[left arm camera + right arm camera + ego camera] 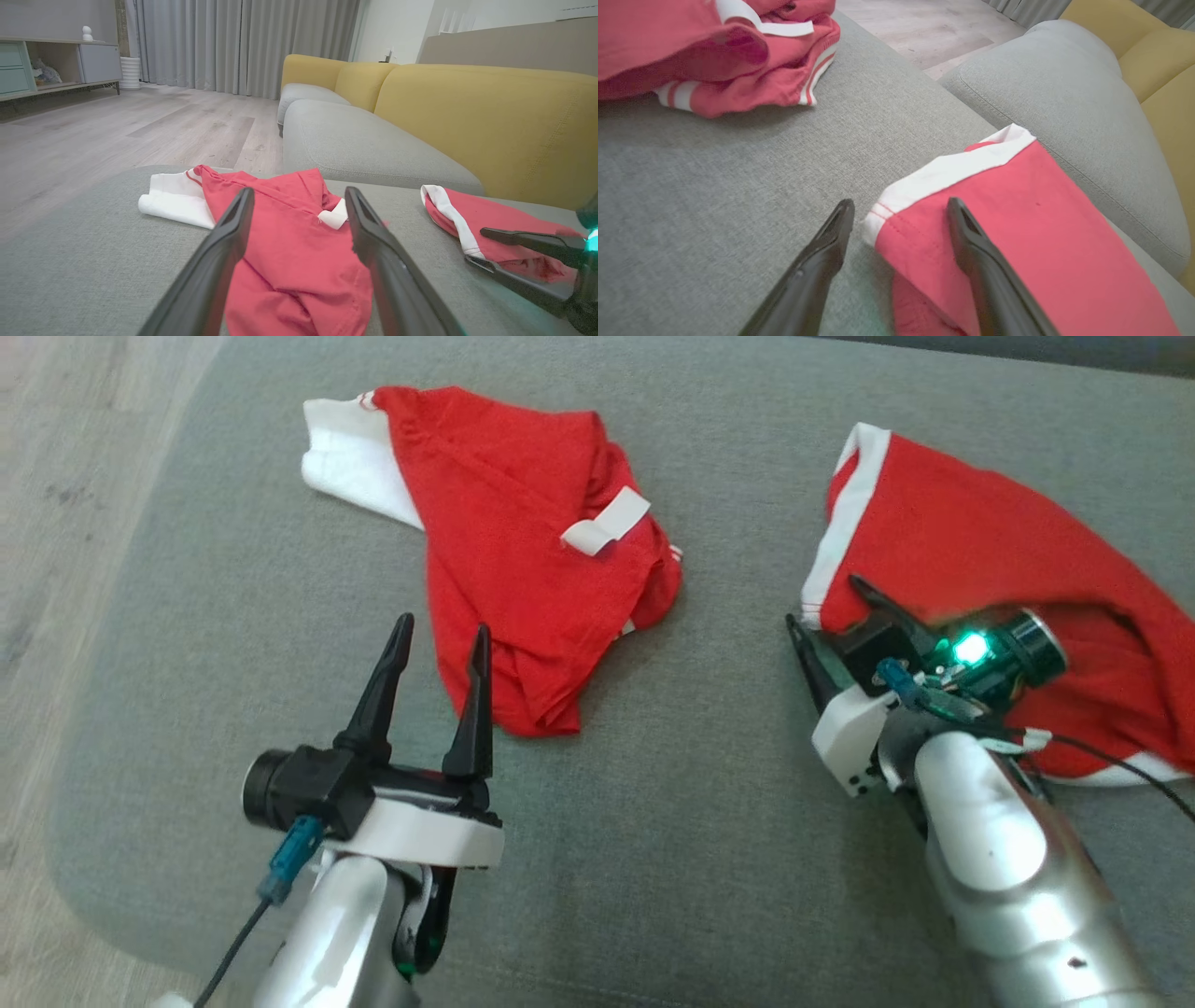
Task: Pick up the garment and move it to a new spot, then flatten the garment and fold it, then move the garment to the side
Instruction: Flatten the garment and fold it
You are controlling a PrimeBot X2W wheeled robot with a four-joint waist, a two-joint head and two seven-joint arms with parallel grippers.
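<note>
Red and white knit, a crumpled garment (523, 541) lies heaped toward the far left of the wide grey fabric cushion (700, 803), its white sleeve end pointing at the pale wooden floor (56, 523). Our left gripper (444, 623) hovers at the heap's near edge with its two dark fingers spread apart and nothing between them but a view of the cloth. To the right, well apart from the heap, a second red garment with a white hem band (980, 551) spreads toward the cushion's right side. Our right gripper (901, 203) is also spread wide, straddling that band's corner: one finger over bare grey cushion, the other over red cloth. Whether they touch the fabric we cannot tell. Behind stands a mustard-yellow sofa back (490, 121).
</note>
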